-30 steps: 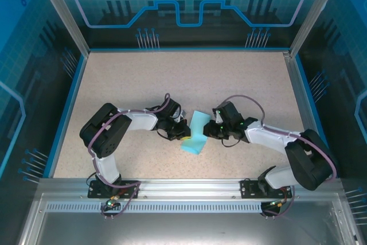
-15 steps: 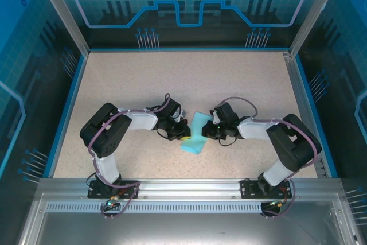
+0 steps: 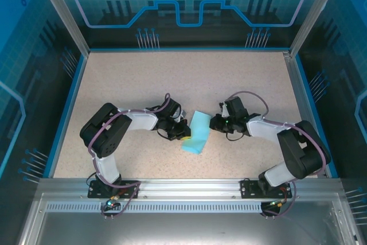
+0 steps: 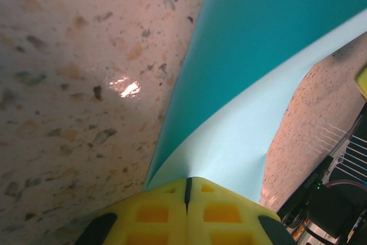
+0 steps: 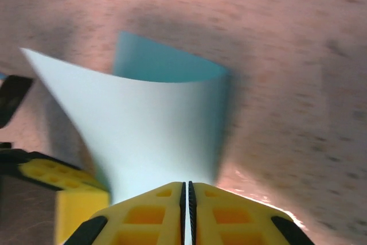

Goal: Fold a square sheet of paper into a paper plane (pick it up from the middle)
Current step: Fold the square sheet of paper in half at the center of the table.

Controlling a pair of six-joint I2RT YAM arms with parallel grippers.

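Note:
The square sheet of paper (image 3: 196,132), light blue and bent into a curved fold, rests between my two grippers at the middle of the table. My left gripper (image 3: 184,134) is shut on the sheet's left edge; in the left wrist view the paper (image 4: 252,84) fans out from the closed yellow jaws (image 4: 187,185). My right gripper (image 3: 211,123) is slightly open at the right edge. The right wrist view shows the paper (image 5: 155,124) curling away from the gripper (image 5: 187,186), with a yellow finger of the left gripper (image 5: 63,193) beside it.
The speckled beige table (image 3: 143,78) has a blue rim and transparent blue walls on three sides. An aluminium rail (image 3: 183,190) carrying both arm bases runs along the near edge. Both arms lie low, elbows out to the sides.
My right gripper has pulled a little to the right and away, without holding the edge, and the bent sheet has hardly changed. The left gripper has stayed put.

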